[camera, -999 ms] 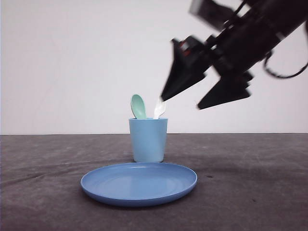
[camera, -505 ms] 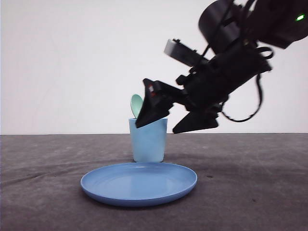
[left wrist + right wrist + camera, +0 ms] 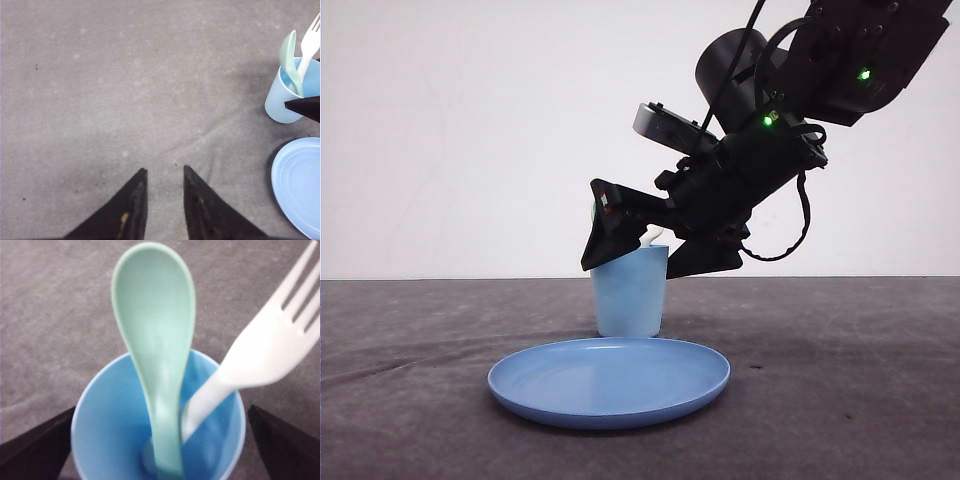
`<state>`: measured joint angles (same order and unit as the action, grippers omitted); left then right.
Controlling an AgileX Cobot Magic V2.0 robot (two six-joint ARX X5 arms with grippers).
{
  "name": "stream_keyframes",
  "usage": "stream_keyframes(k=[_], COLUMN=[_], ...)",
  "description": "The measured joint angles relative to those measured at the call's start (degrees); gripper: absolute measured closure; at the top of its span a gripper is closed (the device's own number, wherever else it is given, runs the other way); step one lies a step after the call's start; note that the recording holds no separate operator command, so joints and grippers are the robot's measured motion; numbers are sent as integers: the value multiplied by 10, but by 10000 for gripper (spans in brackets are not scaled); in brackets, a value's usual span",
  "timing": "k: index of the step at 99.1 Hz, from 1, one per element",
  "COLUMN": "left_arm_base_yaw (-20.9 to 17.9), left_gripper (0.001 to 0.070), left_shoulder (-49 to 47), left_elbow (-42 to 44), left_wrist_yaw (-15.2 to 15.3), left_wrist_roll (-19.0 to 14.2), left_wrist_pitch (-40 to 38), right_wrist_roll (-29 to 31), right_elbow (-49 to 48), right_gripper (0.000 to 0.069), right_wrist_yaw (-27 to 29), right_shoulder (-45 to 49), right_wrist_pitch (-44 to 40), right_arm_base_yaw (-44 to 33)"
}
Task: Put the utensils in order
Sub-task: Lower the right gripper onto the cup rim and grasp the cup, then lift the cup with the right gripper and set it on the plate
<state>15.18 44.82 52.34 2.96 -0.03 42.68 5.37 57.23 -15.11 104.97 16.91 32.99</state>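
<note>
Two utensils stand head-up in the light blue cup [image 3: 158, 440]: a mint-green spoon [image 3: 155, 335] and a white fork [image 3: 260, 352], leaning apart. The right claw [image 3: 638, 255] straddles the cup's rim, wide open and empty; closing on one handle alone looks wisest. Both are smooth, thin plastic, likely slippery. The left claw [image 3: 161, 200] hangs slightly parted over the grey matte table [image 3: 125, 90], beside the glossy round plate [image 3: 608, 382].
</note>
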Motion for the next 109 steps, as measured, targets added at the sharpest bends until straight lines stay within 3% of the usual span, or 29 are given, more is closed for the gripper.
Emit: stream_keyframes(k=[17,24,52,89,109], left_arm_base_yaw=[0,0,0,0,0], left_gripper=[592,592,592,592,592], left_shoulder=[0,0,0,0,0], left_elbow=[0,0,0,0,0], left_wrist_yaw=[0,0,0,0,0], left_wrist_roll=[0,0,0,0,0], left_wrist_pitch=[0,0,0,2,3], right_wrist_roll=[0,-2,-15,-26,-26], right_elbow=[0,0,7,7,-47], right_gripper=[155,185,194,194,194], right_wrist_yaw=[1,1,3,2,2], right_shoulder=[1,1,-22,-190,-247], right_wrist_pitch=[0,0,-51,-166,-171], right_arm_base_yaw=[0,0,9,27,54])
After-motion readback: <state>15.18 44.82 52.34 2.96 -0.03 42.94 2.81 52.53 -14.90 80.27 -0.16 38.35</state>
